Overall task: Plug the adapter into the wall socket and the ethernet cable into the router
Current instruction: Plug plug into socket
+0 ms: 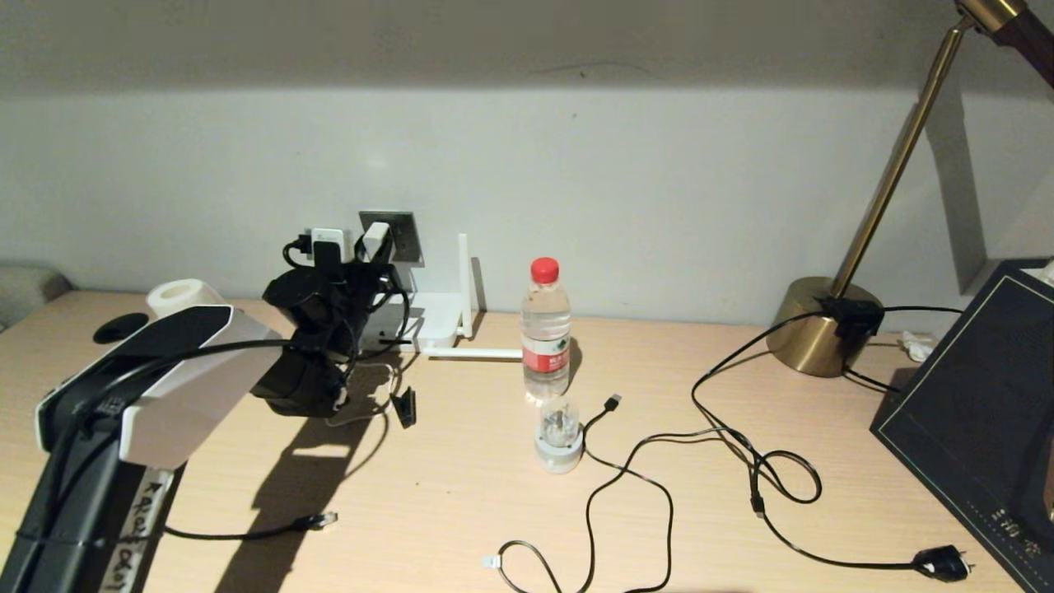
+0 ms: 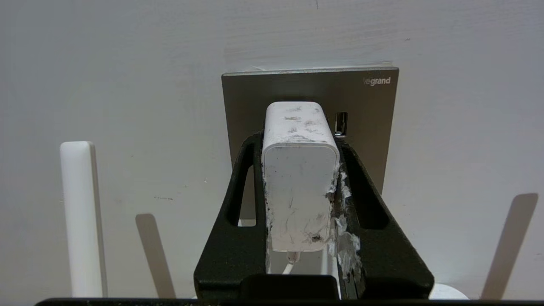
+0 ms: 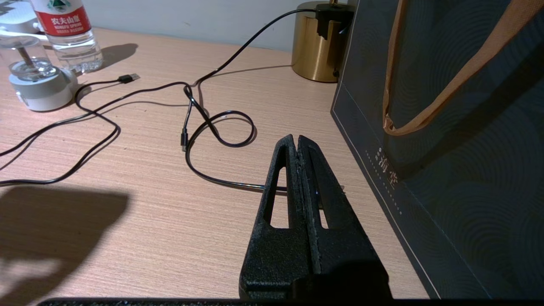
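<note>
Two tools: left tool (image 2: pixel 299 140) clamped on the adapter (image 2: pixel 297 182), right tool (image 3: pixel 298 142) pressed together over the counter (image 1: pixel 461 494).
Adapter: held against the wall socket (image 2: pixel 365 102).
Wall: plain and pale, socket plate low on it.
Router (image 1: pixel 436 321): white, on the counter below the socket.
Ethernet cable (image 1: pixel 272 531): loose on the pale wood-grain counter, near the left arm.
Room: brass lamp (image 1: pixel 823 329) and dark bag (image 1: pixel 980 428) at right.

Scuffed white plastic adapter (image 2: pixel 299 187) against brushed-metal wall socket (image 2: pixel 369 102).
</note>
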Motion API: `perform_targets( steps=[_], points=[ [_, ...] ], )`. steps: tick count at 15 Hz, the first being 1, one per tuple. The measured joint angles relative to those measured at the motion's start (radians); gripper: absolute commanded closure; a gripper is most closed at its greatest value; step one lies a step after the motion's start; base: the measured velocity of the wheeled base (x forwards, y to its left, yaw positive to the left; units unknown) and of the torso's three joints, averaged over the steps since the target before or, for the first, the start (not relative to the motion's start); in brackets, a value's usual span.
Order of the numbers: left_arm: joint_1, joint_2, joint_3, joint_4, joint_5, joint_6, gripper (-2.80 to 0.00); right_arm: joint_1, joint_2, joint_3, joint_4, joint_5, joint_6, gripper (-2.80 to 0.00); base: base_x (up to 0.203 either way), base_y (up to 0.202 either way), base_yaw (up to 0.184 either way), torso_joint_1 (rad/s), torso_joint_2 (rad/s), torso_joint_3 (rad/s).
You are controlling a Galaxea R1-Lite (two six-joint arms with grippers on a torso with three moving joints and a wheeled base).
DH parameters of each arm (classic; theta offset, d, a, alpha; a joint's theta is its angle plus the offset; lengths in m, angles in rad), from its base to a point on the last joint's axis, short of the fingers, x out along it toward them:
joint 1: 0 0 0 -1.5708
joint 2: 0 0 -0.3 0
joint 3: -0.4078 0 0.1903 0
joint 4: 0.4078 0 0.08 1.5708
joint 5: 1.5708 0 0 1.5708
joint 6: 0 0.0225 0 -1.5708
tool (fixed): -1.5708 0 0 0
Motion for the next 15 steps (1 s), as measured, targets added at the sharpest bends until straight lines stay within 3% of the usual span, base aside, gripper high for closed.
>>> perform_targets(
  steps=[15],
  points=[
    [-0.002, 0.009, -0.018, 0.008, 0.0, 0.0, 0.0, 0.0, 0.0, 0.0, 0.0, 0.0, 0.0, 0.0, 0.0, 0.0, 0.0, 0.0, 0.0, 0.0]
  ],
)
